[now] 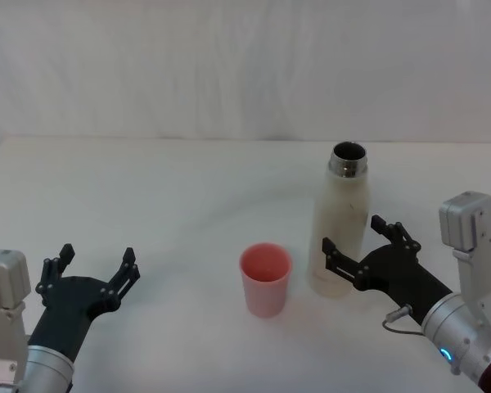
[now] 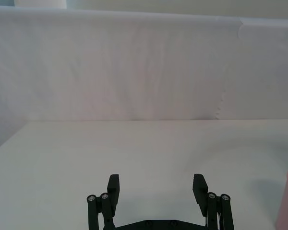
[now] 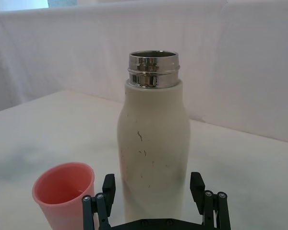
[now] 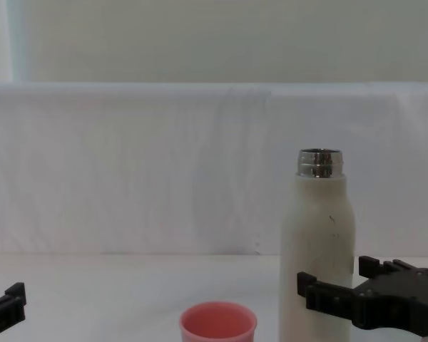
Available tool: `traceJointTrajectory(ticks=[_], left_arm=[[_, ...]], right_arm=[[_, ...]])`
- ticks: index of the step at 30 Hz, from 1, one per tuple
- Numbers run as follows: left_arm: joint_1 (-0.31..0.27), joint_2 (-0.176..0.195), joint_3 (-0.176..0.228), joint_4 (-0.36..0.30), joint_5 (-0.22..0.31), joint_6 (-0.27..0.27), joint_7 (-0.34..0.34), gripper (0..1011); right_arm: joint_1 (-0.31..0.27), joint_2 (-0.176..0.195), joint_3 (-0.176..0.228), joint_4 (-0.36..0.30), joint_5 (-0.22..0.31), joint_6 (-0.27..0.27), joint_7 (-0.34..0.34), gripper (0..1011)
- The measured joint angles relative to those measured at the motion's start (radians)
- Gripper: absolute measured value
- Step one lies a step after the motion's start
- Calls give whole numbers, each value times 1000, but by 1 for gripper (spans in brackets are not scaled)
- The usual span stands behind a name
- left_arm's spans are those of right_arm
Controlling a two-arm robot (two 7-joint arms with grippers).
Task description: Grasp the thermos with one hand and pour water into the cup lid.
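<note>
I am at the grab step. My right gripper (image 1: pixel 362 248) is spread wide, with one finger on each side of the bottle (image 1: pixel 342 225), around the middle of its body. In the right wrist view the fingers (image 3: pixel 109 184) sit just beside the bottle's cream wall. I cannot tell if they touch it yet, but they are not squeezing it.

The bottle stands straight up on the white table (image 1: pixel 172 196), on my right side. Its shiny steel mouth (image 1: pixel 349 159) is bare, with no lid on it. The pink cup (image 1: pixel 266 279) stands just beside the bottle, toward my left, and a bit closer to me. It is upright, with its mouth up. I cannot see any water in it, so I think no pouring has been done.

My left gripper (image 1: pixel 96 270) is also spread wide. It hangs over the bare table on my left, well apart from the cup and the bottle. It holds nothing. I think it is just waiting.

For the next move, I should shut the right fingers on the bottle until it sits firm. The hold is around the middle of a tall bottle, so I think it could tip or slip if the squeeze is weak. After that I would lift it, bring its mouth over the pink cup, and lean it slowly, because the cup is small and near.
</note>
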Motion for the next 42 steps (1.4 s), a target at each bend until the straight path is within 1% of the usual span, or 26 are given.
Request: traceJointTrajectory(ticks=[13, 30, 42], left_arm=[[0, 0, 0, 0, 0, 0, 0, 1001], [0, 0, 0, 0, 0, 0, 0, 1001], [0, 0, 0, 0, 0, 0, 0, 1001]], right_arm=[[29, -11, -7, 31, -10, 1, 0, 1003], [61, -21, -16, 53, -14, 11, 6, 1003], [82, -32, -18, 82, -18, 7, 5, 1003]])
